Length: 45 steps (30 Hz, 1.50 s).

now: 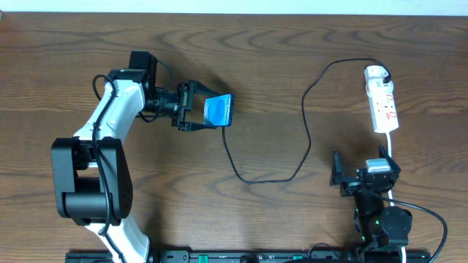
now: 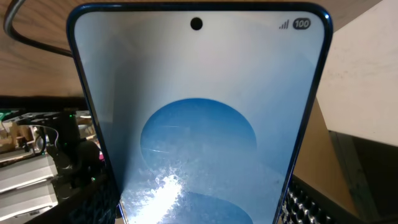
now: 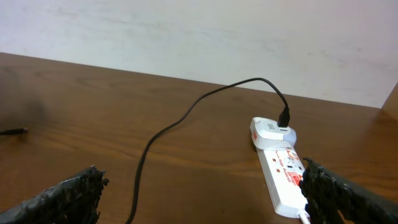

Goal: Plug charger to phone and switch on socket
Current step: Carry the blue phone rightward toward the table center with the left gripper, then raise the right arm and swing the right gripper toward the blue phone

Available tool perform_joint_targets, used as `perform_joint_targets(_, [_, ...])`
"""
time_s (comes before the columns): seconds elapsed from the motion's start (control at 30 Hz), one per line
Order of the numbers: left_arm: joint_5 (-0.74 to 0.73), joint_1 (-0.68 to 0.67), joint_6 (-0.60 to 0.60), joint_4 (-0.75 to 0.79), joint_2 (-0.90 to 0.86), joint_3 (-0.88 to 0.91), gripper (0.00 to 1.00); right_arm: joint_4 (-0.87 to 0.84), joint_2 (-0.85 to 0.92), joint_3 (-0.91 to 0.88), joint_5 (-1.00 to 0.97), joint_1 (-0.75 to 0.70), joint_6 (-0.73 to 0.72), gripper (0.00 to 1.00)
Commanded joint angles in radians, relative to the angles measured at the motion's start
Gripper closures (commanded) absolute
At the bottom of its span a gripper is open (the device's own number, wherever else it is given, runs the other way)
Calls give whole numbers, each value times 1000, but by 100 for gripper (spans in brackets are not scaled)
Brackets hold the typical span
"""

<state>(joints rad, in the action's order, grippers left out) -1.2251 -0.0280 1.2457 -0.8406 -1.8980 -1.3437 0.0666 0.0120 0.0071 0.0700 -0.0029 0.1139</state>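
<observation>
Brown wood-grain table (image 1: 292, 44) is stretching under the whole job, and the plugging-in step looks to be the one in hand. The white-and-black left arm (image 1: 110, 124) is reaching across it. Its left gripper (image 1: 205, 109) is clamping the slim blue-screened smartphone with black edges (image 1: 218, 109) by its sides, and the phone is seemingly tilting, with its screen filling the wrist view.

Well apart to the right, the narrow white power strip with red markings (image 1: 383, 102) is lying flat, with its rounded white adapter (image 1: 375, 73) at the far end. The long thin black charger cable (image 1: 270, 181) is looping from that adapter down and back up toward the phone. Its small black tip (image 1: 222, 131) is lying loose on the table, below the raised phone.

The right gripper (image 3: 202, 193) is hovering near the power strip, fingers spread wide and holding nothing.

I'm judging that the next move calls for squaring the tip to the port while the phone is being held steady, with the switch coming after.
</observation>
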Motion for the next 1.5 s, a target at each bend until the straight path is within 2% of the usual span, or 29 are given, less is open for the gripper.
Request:
perform_joint_targets(0.0, [-47,4,10,-3,19,-22,47,3,-5,-2,-8,6,6,1])
perform_joint_targets(0.3, [-47,5,10,2,19,-22,47,-67,-5,-2,-8,6,7,1])
perform_joint_targets(0.47, [-47,5,10,40,19,-22,51,-74,-5,-2,-6,6,6,1])
perform_joint_targets(0.77, [-47,5,32,56,19,-22,51,-75,-5,-2,73,6,6,1])
perform_joint_targets(1.03, [-42,4,67,131,19,-22,51,-94,26,-1,148,6,7,1])
perform_joint_targets(1.3, [24,4,100,188,19,-22,51,-181,245,78,219,6,8,1])
perform_joint_targets(1.47, [149,5,99,209,19,-22,51,-183,565,276,301,2,26,1])
